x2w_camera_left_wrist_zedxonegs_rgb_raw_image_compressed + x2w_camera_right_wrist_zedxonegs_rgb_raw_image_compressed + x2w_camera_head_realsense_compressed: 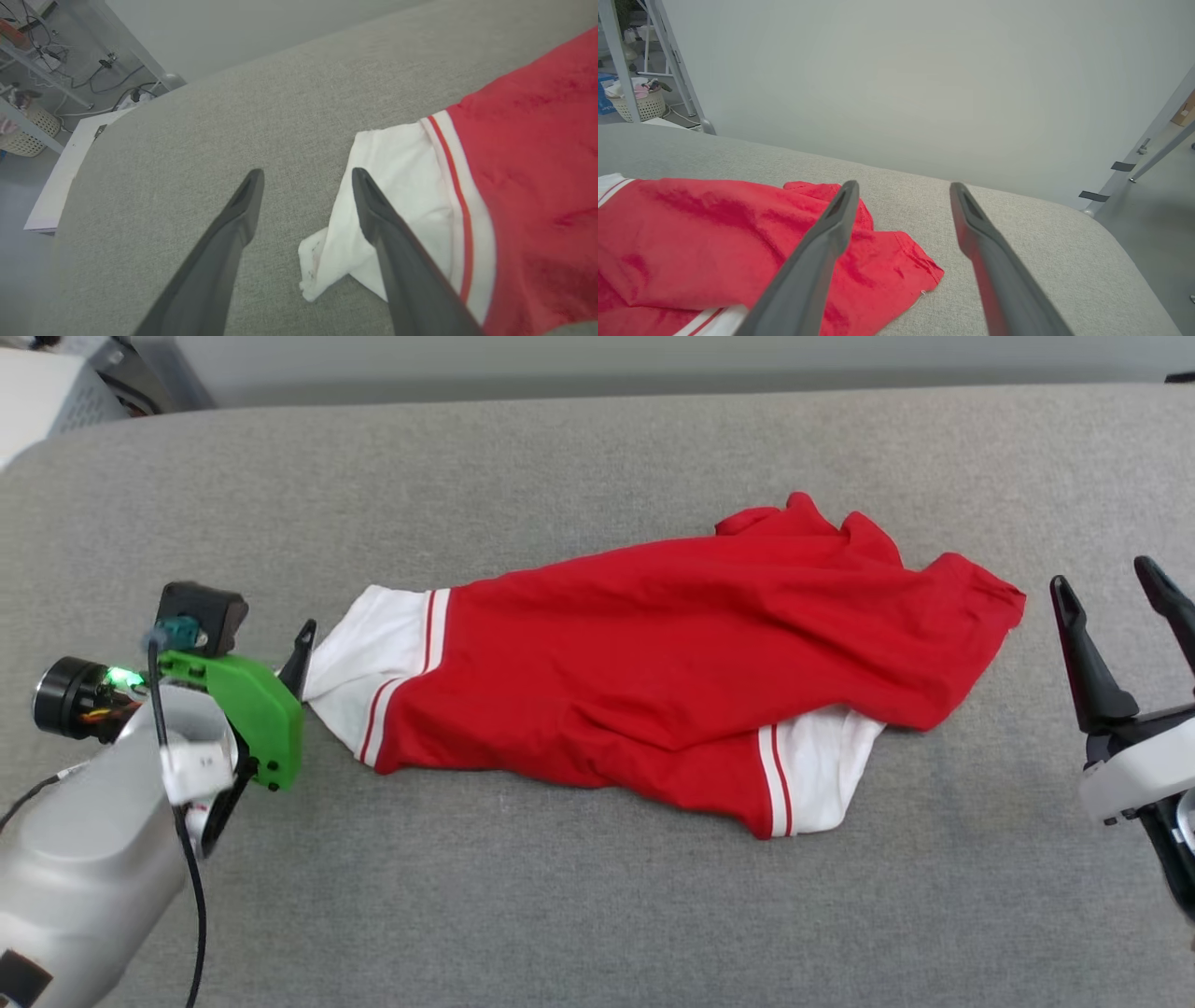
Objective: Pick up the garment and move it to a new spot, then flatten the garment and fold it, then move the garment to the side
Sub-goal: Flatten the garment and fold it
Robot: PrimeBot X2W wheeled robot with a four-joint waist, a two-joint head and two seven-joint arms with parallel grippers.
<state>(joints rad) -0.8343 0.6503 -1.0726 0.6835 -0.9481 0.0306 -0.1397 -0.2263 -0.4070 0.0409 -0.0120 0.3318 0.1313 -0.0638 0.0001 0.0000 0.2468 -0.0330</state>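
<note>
At the tips of the left gripper [307, 172], a white sleeve [397, 196] of the jersey [672, 663] lies on the grey surface [560, 896].

Left gripper: fingers spread wide, nothing clamped between them. In the left wrist view one finger [402, 261] crosses over the sleeve; whether it touches the cloth cannot be told. The other finger stands over bare surface. The sleeve's folded corner [310, 275] lies in the gap between the fingers. In the head view a fingertip [304, 644] sits just beside the sleeve edge, next to the green wrist mount [257, 709].

Jersey: not flat, creased, stretched out from the left gripper toward the right gripper [1103, 575]. The red body runs away from the left gripper's fingertips. A second white sleeve [822, 775], with red and white stripe trim, pokes out from under the red cloth.

Right gripper: fingers spread wide, holding nothing. The jersey's red corner [999, 597] lies near its fingertips, on its left side, apart from them. In the right wrist view the gap between its fingers shows the red corner and bare surface.
</note>
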